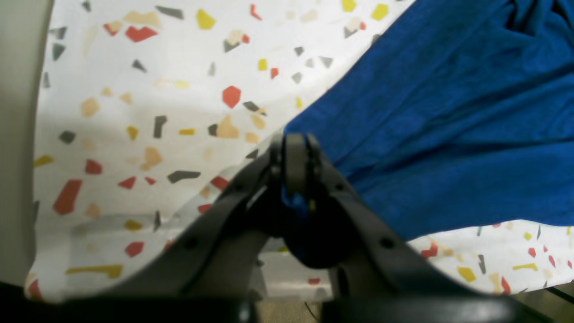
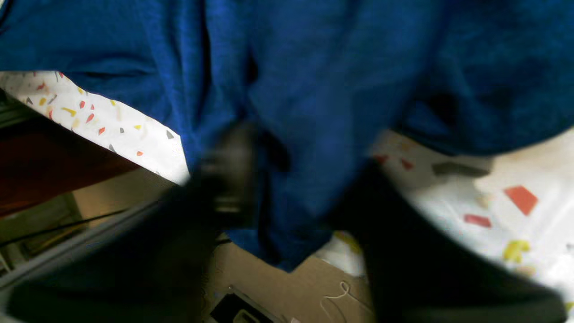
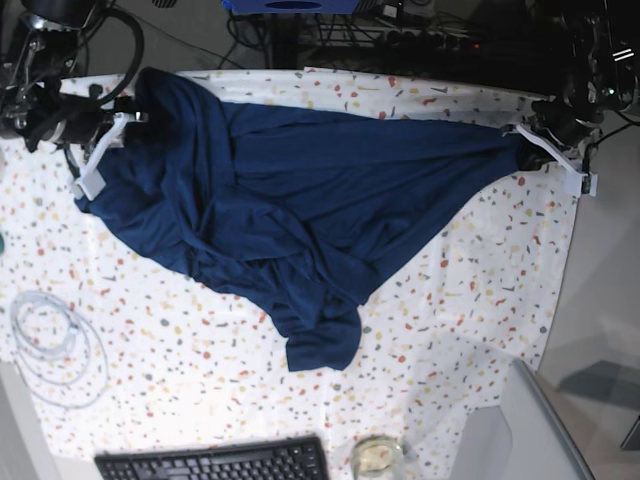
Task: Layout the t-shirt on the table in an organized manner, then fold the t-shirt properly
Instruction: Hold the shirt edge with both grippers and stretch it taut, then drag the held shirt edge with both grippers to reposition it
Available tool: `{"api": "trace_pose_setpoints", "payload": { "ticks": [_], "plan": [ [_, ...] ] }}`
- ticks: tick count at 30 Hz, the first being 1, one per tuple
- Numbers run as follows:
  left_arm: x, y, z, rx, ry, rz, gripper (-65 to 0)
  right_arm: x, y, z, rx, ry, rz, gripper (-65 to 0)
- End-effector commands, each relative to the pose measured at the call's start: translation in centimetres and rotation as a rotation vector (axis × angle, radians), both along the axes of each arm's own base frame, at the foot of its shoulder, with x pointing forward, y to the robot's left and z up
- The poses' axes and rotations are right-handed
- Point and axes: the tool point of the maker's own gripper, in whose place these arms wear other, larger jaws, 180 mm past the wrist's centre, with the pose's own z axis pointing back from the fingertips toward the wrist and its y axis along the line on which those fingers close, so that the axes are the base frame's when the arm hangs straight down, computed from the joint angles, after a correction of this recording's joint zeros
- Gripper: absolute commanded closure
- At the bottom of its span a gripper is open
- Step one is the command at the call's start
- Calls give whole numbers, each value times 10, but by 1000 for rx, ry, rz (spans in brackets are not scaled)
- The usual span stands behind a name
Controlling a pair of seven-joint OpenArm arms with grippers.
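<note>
Left wrist view: left claw [image 1: 296, 157], pressed together, pinching a corner of the t-shirt [image 1: 448, 125]; a scrap of blue cloth shows between its fingers. Cloth runs up and right over the speckled counter [image 1: 157, 89].

Right wrist view: blurred. Right claw [image 2: 287, 179], dark fingers either side of a hanging fold of the t-shirt [image 2: 314, 89]; whether they grip it cannot be told. Counter edge [image 2: 112, 125] at left, floor below.

Base view: t-shirt [image 3: 300, 190] spread rumpled across the far half of the counter [image 3: 200, 370], stretched between both claws, one bunched part trailing toward the near side. White cable coil [image 3: 50, 340] at left edge; black keyboard [image 3: 215, 462] and a small glass jar [image 3: 377, 458] at near edge.
</note>
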Motion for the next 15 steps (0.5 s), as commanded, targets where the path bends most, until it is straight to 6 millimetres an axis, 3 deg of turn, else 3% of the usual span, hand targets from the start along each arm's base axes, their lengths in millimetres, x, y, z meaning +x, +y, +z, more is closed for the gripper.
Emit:
{"api": "trace_pose_setpoints", "payload": {
  "ticks": [1,4,6,10,15],
  "plan": [
    [8,6,11,14,-40,-4,0,6,-7,8,-20,-39,4,0],
    [7,5,13,16,-44,-7,0,-2,-15,18,-65,-60,5,-23],
    [10,3,18,20,-56,-17,0,-5,-25,28,-106,-76,-5,-5],
    [29,-9,45,37,-137,-65,0,-3,-48,55,-203,-112,-23,-8],
    [82,-25,77,38,-200,-116,0,46,-75,91,-285,-216,-37,-8]
  ]
}}
